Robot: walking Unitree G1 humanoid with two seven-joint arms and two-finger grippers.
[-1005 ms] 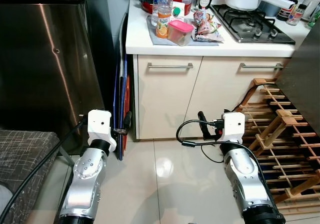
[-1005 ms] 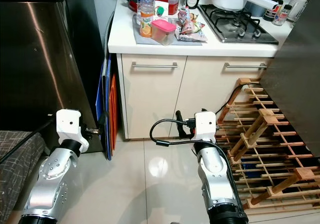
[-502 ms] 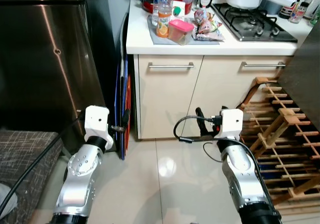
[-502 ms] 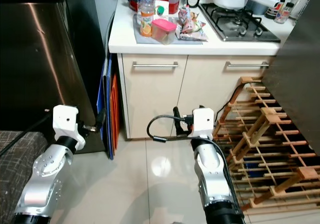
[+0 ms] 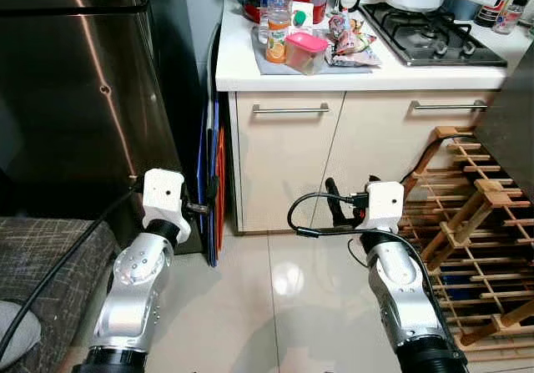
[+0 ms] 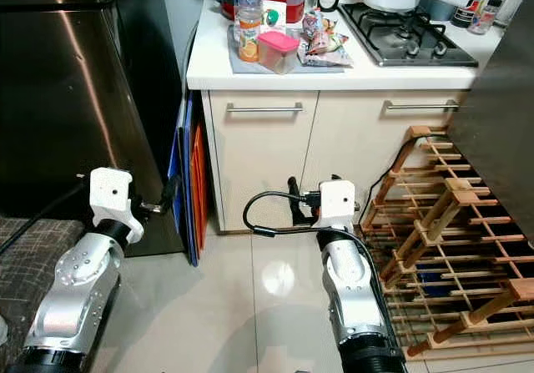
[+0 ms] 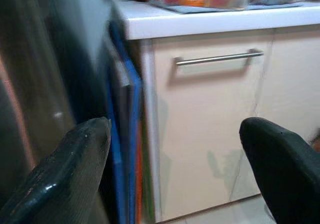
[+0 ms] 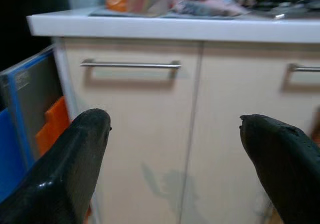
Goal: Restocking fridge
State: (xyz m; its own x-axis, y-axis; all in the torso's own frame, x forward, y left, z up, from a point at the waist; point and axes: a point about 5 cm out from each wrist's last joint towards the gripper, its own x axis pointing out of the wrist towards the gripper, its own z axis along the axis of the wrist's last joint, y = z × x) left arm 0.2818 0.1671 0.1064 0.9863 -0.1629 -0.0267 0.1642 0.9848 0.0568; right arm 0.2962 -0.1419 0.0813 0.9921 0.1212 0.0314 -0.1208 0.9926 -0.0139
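The whole scene has slid rightward and a little down in the head views, so the camera has turned or stepped: the counter with its orange bottle and pink-lidded tub now sits further right, and more of the dark fridge front shows. The left gripper has risen slightly nearer the blue boards; the right gripper stands as high as before
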